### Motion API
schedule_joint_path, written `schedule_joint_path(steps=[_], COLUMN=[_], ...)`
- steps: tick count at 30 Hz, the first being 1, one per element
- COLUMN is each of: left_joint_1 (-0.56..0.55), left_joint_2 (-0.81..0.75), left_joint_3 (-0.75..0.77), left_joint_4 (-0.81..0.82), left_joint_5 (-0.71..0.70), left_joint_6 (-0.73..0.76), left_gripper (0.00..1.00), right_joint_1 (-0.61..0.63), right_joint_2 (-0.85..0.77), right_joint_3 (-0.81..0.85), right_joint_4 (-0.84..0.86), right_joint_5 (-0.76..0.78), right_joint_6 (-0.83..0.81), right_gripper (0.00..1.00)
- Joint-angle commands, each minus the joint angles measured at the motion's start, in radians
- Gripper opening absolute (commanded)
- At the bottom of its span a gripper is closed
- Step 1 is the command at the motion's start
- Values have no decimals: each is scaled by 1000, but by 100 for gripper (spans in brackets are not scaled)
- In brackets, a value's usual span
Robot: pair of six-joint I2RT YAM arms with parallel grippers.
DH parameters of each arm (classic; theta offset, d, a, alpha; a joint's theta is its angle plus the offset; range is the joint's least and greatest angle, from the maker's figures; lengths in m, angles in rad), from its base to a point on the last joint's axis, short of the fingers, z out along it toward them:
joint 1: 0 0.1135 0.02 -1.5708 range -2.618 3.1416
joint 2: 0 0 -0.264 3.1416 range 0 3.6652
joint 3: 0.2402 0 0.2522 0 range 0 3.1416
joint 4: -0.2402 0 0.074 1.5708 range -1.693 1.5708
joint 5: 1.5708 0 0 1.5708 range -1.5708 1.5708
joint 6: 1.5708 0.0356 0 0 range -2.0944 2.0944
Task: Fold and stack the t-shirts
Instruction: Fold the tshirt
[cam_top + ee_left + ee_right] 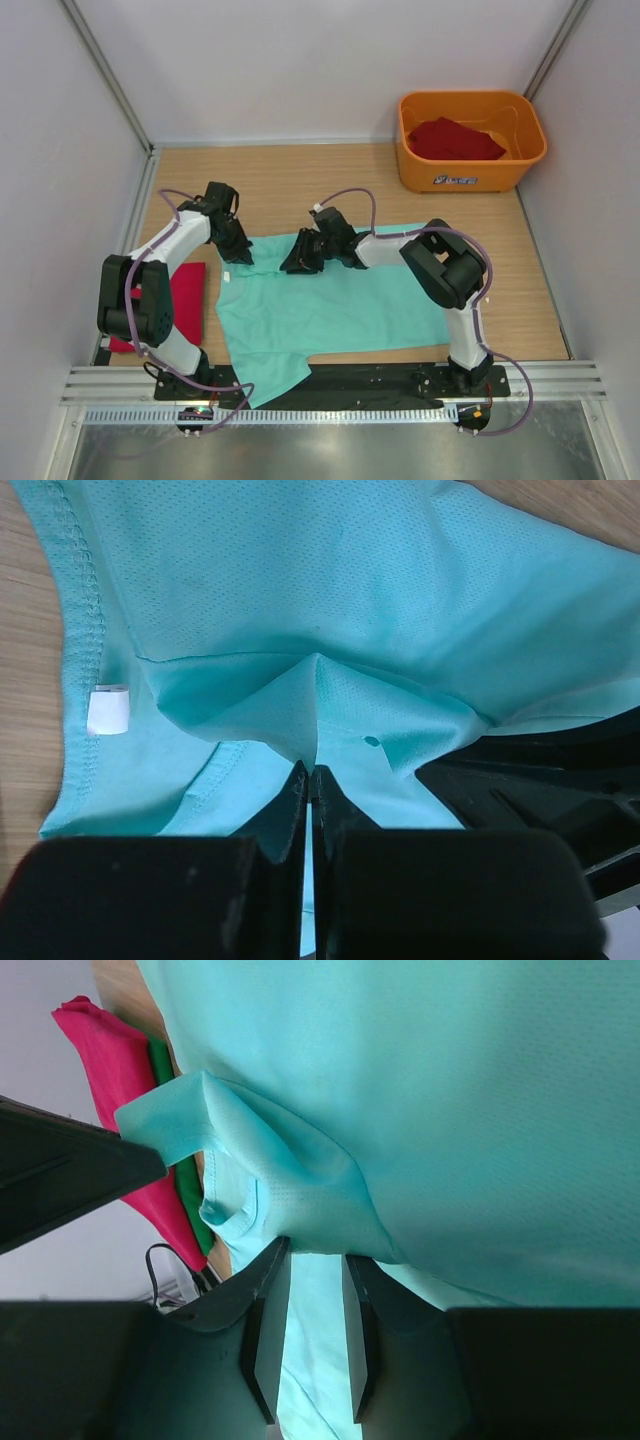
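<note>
A mint-green t-shirt (335,310) lies spread on the wooden table, one sleeve hanging over the near edge. My left gripper (236,252) is at its far left corner, shut on a raised pinch of the cloth (312,772) near the white neck label (108,710). My right gripper (301,256) is at the shirt's far edge. Its jaws (315,1250) stand narrowly apart, not yet closed on a bunched fold of the mint cloth (290,1200). A folded red t-shirt (186,298) lies at the left, beside the left arm. Another red t-shirt (455,140) sits in the tub.
An orange plastic tub (470,170) stands at the back right corner. White walls close in the table on three sides. A metal rail (330,385) runs along the near edge by the arm bases. A strip of green cloth (190,1185) shows beside the red shirt (100,1050).
</note>
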Motion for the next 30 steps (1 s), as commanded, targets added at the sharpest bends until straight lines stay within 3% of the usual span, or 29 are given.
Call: schedule_joint_path(steps=[1,5,10,13,14,17,25,30], left_joint_1=[5,5,5,3,5,5,5,5], left_joint_2=[-18,-16,-19,-27,-29,-41,-131,-182], left_joint_3=[23,16,14,9,8,2,-50,-106], left_joint_4=[16,22,19,15,15,1,-64,-85], left_joint_5=[22,28,37,39,37,33,19,39], left_joint_6=[23,29,36,41,43,49,59,50], left_gripper=[0,0,0,0,0,0,0,0], right_joint_1=[12,24,41,49,49,49,48,46], right_joint_2=[8,6,14,14,13,-9,-41,-58], right_joint_3=[50,61,64,62,61,48,102,97], right_joint_4=[19,6,26,37,40,25,-254,-270], right_joint_5=[20,40,48,56,54,60,33,5], right_joint_6=[18,30,76,102,105,96,-77,-83], right_gripper=[34,40,40,33,20,8,3,3])
